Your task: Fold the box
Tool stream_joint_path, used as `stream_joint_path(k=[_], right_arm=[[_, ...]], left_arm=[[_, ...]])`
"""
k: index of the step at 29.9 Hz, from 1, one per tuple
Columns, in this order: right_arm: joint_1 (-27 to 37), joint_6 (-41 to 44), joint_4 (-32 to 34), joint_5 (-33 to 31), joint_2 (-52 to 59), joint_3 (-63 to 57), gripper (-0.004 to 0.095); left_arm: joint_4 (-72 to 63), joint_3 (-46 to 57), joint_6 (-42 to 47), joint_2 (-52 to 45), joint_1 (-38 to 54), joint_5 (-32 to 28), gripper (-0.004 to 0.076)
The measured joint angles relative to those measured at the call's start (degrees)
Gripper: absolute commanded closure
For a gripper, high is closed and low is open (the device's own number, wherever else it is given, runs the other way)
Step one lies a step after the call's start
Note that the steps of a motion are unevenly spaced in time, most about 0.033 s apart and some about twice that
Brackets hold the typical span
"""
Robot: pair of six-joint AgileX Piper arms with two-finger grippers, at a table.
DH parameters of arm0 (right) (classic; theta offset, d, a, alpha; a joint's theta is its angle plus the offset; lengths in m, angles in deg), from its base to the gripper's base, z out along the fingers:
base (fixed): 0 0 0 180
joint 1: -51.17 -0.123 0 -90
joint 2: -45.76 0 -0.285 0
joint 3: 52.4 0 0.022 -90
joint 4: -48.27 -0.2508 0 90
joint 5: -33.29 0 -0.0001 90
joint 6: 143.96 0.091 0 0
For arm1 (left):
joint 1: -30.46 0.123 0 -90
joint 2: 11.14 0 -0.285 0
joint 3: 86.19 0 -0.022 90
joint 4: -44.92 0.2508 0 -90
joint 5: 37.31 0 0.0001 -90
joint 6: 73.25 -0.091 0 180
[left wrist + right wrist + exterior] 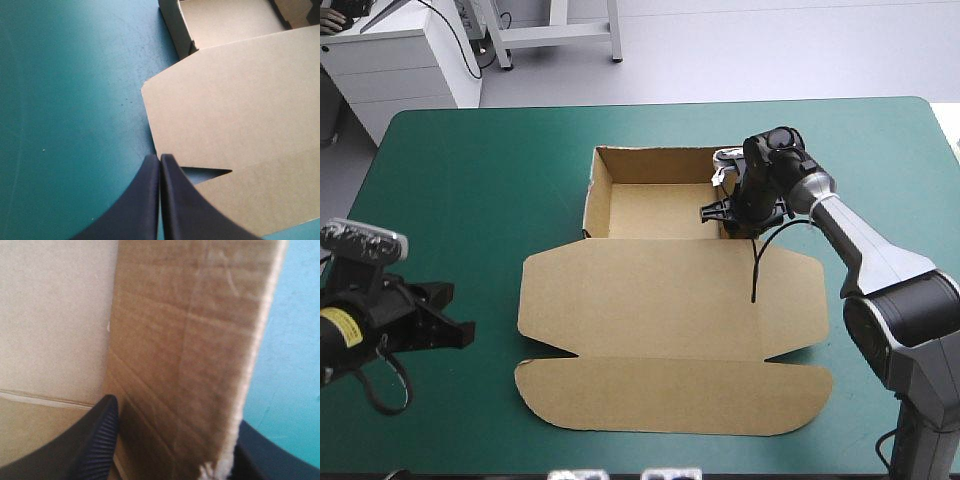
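Note:
The brown box (670,300) lies mid-table as an open tray (655,212) with raised walls at the far side and its lid flat toward the near edge. My right gripper (724,212) is at the tray's right wall (190,350), one black finger (95,440) inside the tray and the other outside, closing on the box. My left gripper (458,334) is shut and empty over the teal-green cover (70,100), left of the lid. Its tip (160,160) points at the notch (207,173) in the lid's left edge.
Bare teal-green cover (460,200) surrounds the box on the left, far and right sides. The lid's rounded front flap (670,395) reaches close to the table's near edge. A white cabinet (400,60) stands beyond the table's far left corner.

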Motion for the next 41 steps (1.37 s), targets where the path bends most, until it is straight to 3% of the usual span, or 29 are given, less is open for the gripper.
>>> stream_joint_path(k=[4, 13, 19, 28, 34, 41], right_arm=[[0.0, -1.1, 0.3, 0.0, 0.0, 0.0, 0.0921], [0.2, -2.9, 0.9, 2.8, 0.0, 0.0, 0.0927], [3.8, -6.5, 0.2, 0.5, -0.1, 2.4, 0.0928], [22.1, -12.8, 1.0, -3.2, 2.9, 14.7, 0.0928], [35.9, -14.6, 2.2, -3.4, 3.4, 15.0, 0.0928], [42.5, -16.6, 2.0, -3.6, 0.6, 12.2, 0.0926]], left_arm=[[0.4, 8.3, 0.1, -7.4, 0.0, -1.7, 0.0732], [1.1, 27.8, 0.3, -25.8, 0.0, -9.6, 0.0732], [1.6, 36.8, 0.3, -37.9, 0.0, -13.0, 0.0732], [1.7, 39.5, 0.8, -43.4, 0.0, -13.2, 0.0732], [1.7, 39.6, 1.0, -43.4, 0.0, -13.4, 0.0732], [1.8, 40.0, 1.0, -43.4, 0.0, -13.5, 0.0732]])
